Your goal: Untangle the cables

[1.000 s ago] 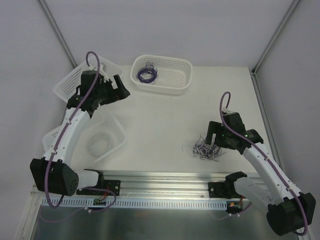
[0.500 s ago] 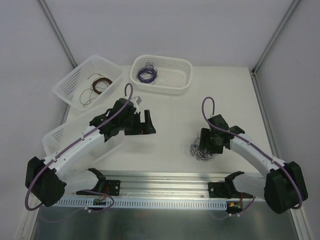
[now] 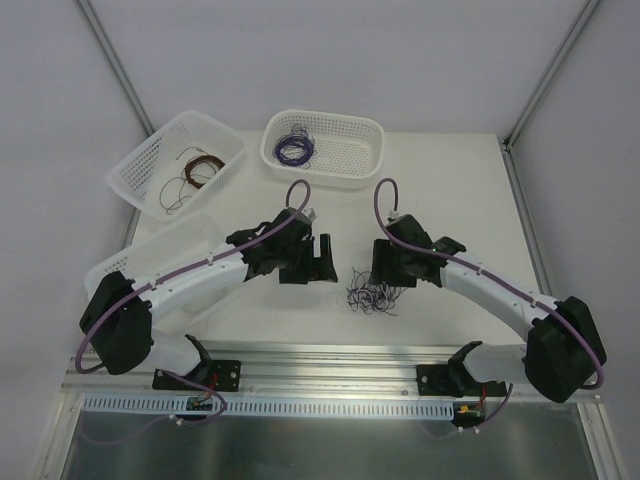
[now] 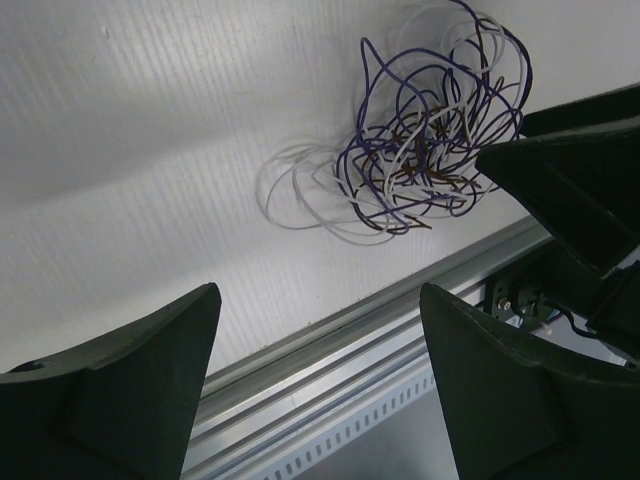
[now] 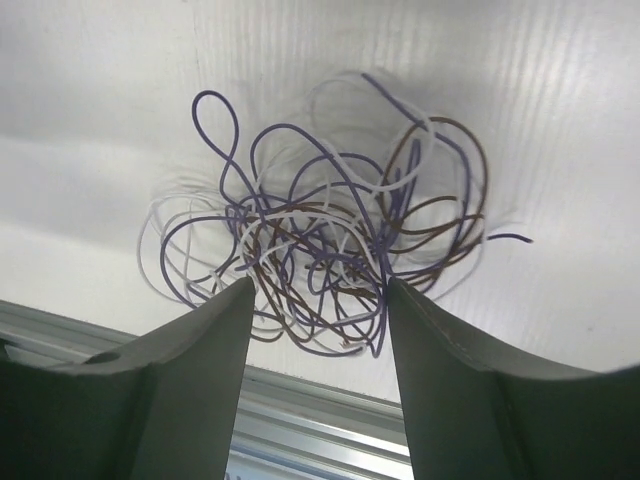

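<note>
The cables point(image 3: 371, 298) are a loose clump of thin purple, brown and whitish wires on the white table near its front rail. In the right wrist view the cables point(image 5: 330, 235) lie just past my right gripper point(image 5: 320, 290), whose jaws stand apart with the clump's lowest strands between the tips. From above, the right gripper point(image 3: 383, 280) hangs over the clump's right side. My left gripper point(image 3: 322, 264) hovers to its left, wide open and empty point(image 4: 320, 292). In the left wrist view the cables point(image 4: 415, 150) sit ahead, with the right gripper's dark fingers point(image 4: 570, 180) beside them.
A white basket point(image 3: 375, 150) at the back holds a purple wire coil point(image 3: 294, 149). Another basket point(image 3: 135, 172) at the back left holds a brown coil point(image 3: 190, 172). A third basket point(image 3: 150, 255) lies under the left arm. An aluminium rail point(image 3: 330, 358) runs along the near edge.
The left arm swung from the back-left basket to the table's middle. The right gripper moved left and down onto the clump, its jaws narrowing. The clump shifted left.
</note>
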Robot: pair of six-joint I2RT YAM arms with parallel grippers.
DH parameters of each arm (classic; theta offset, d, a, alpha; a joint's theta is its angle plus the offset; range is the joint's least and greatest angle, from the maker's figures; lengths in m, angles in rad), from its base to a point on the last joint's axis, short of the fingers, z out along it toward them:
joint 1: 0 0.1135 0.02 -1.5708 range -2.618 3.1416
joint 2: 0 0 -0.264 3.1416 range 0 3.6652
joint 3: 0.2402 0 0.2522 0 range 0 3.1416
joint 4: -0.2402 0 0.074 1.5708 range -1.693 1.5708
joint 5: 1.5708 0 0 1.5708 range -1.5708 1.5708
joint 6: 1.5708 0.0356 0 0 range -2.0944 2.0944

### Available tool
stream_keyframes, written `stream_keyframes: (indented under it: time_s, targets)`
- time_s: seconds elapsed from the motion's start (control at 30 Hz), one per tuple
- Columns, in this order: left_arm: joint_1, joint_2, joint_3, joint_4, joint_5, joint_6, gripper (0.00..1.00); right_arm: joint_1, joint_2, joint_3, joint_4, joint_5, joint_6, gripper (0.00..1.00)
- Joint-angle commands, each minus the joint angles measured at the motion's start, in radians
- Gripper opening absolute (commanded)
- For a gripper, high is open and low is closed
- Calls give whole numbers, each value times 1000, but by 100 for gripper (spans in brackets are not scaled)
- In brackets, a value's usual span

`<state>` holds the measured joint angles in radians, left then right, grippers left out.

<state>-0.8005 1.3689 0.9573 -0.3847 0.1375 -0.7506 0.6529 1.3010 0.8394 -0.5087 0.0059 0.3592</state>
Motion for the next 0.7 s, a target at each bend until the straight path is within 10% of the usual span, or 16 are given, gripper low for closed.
stream_keyframes:
  time_s: [0.0,0.67]
  targets:
    - [-31,38,61,40,-29,-78,81,-1,-83,12,-47,106,6,59]
    - [-155,331,247,43,59,4,62,-1,-256,-114,-16,-73,-160,43]
